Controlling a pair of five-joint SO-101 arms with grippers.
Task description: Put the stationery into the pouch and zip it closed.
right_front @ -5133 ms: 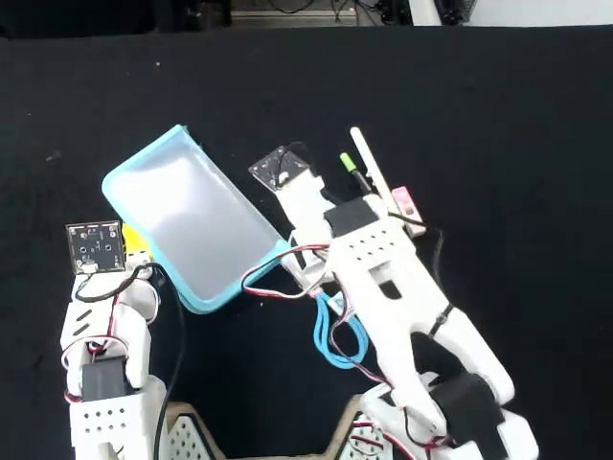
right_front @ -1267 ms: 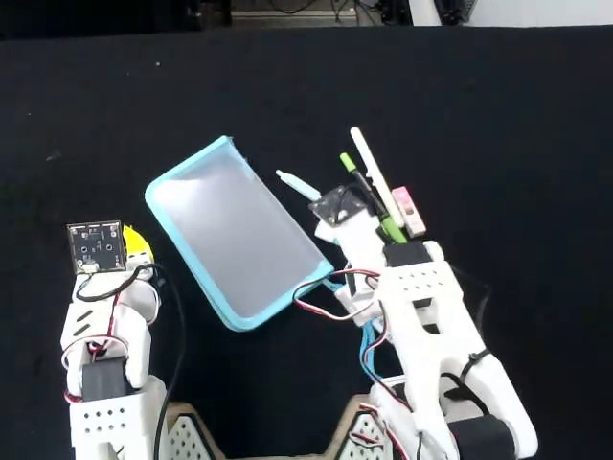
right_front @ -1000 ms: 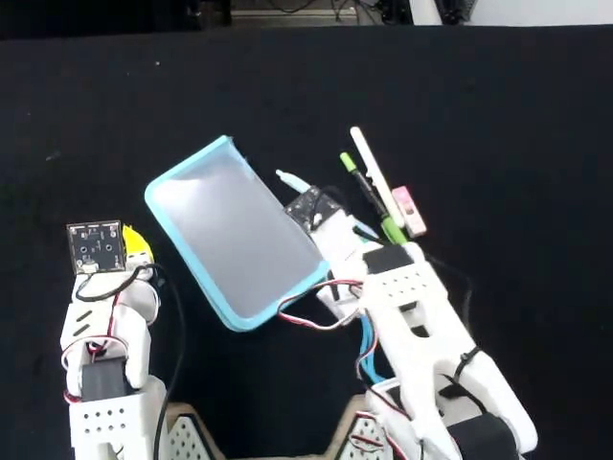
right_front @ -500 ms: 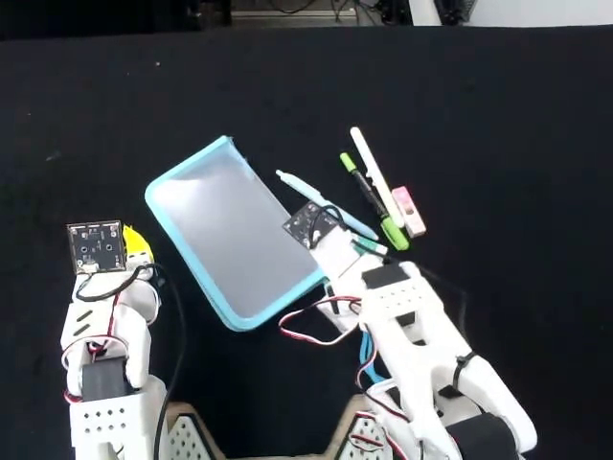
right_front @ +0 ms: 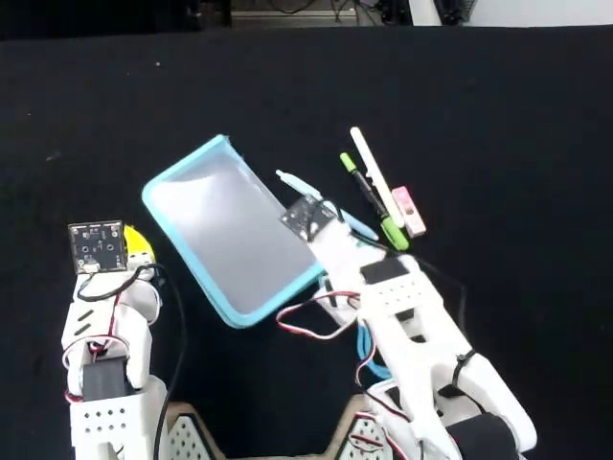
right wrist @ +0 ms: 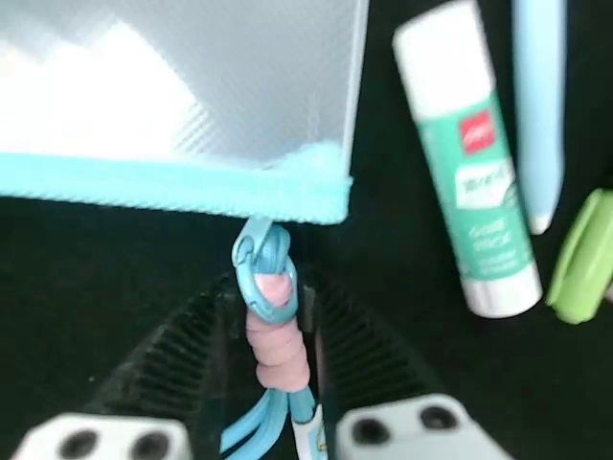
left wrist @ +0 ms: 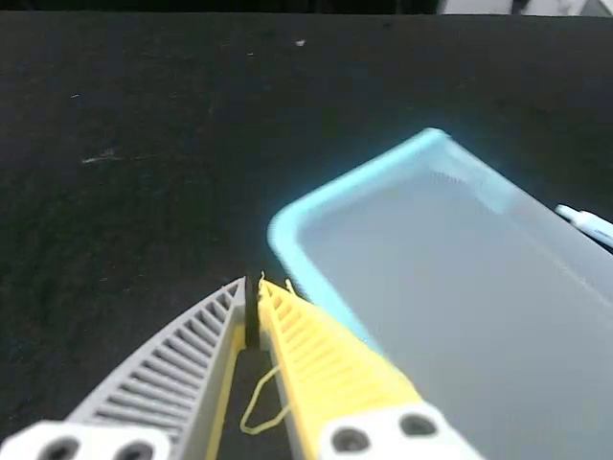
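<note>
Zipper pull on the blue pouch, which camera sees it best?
The right wrist view: the zipper pull sits close up between the right gripper's fingers, by the pouch corner. In the high view the arm covers it. The left wrist view shows the pouch's other end.

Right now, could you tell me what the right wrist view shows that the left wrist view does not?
Right wrist view: a white glue stick, a green marker, and the blue zip pull with pink beads held in the right gripper. Left wrist view: the left gripper, shut. Both: the translucent blue-edged pouch and the pale blue pen.
</note>
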